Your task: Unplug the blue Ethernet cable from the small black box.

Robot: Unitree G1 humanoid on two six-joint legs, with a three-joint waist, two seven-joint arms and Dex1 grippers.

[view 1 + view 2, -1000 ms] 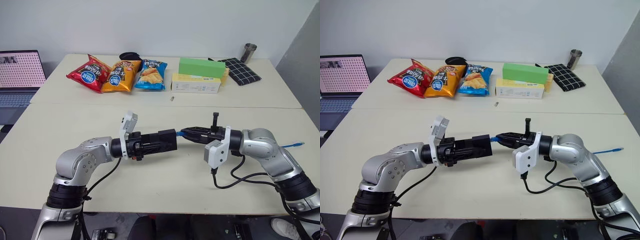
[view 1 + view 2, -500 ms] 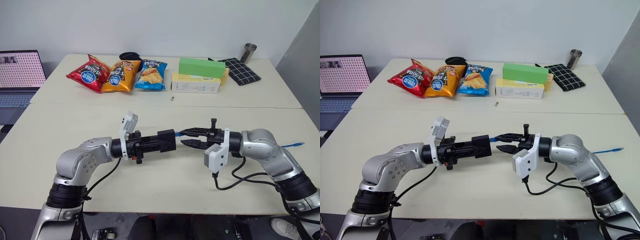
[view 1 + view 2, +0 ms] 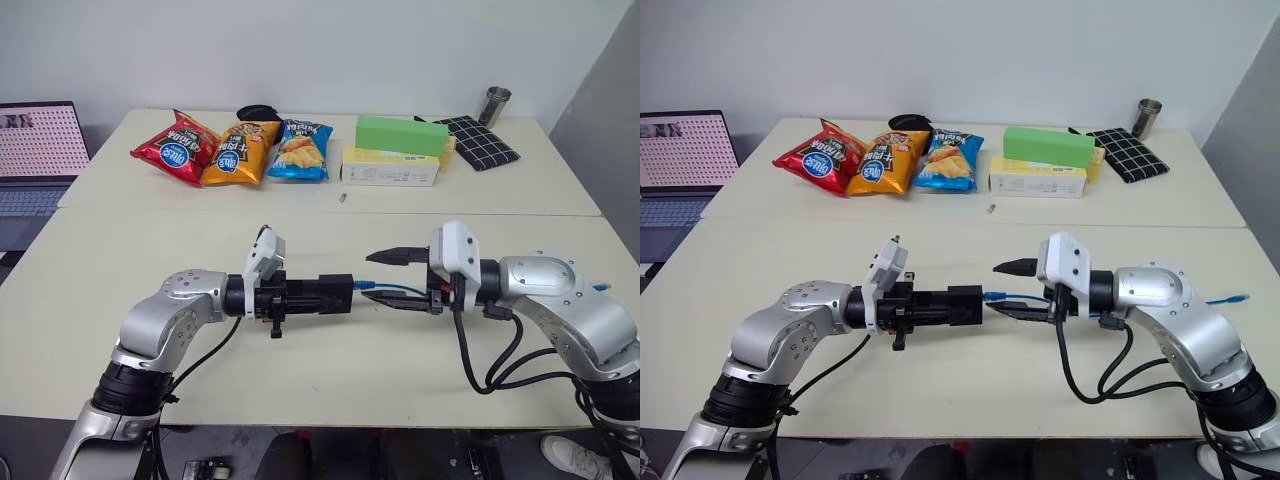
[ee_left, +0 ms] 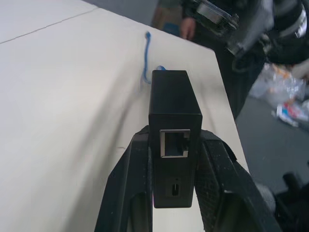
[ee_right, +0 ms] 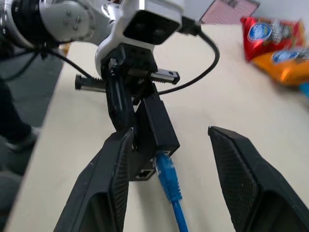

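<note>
Across the middle of the left eye view, two arms meet over the near surface [image 3: 330, 370]. At centre-left the left gripper [image 3: 318, 293] has its jaws clenched on the one small black box [image 3: 336, 291], held above the surface. Just right of it the right gripper [image 3: 392, 281] stands with jaws released, one finger above and one below the single blue Ethernet cable [image 3: 400, 291], whose plug sits at the box's right end. Along the top of the frame I count three snack bags [image 3: 234, 150], two boxes, one green [image 3: 402, 133] and one yellow [image 3: 391, 166], one checked cloth [image 3: 483, 140], one metal cup [image 3: 497, 104] and, at the far left edge, one laptop [image 3: 38, 155].

The right eye view gives the same layout, with the cable's far plug [image 3: 1238, 298] lying at the right edge.

From the left wrist view, two black fingers [image 4: 133, 193] clamp the box in the lower middle; it shows one empty socket facing the camera, and the blue cord trails off its far end.

From the right wrist view, the two fingers [image 5: 108, 188] stand apart at the bottom, the blue plug between them, seated in the box at centre.
</note>
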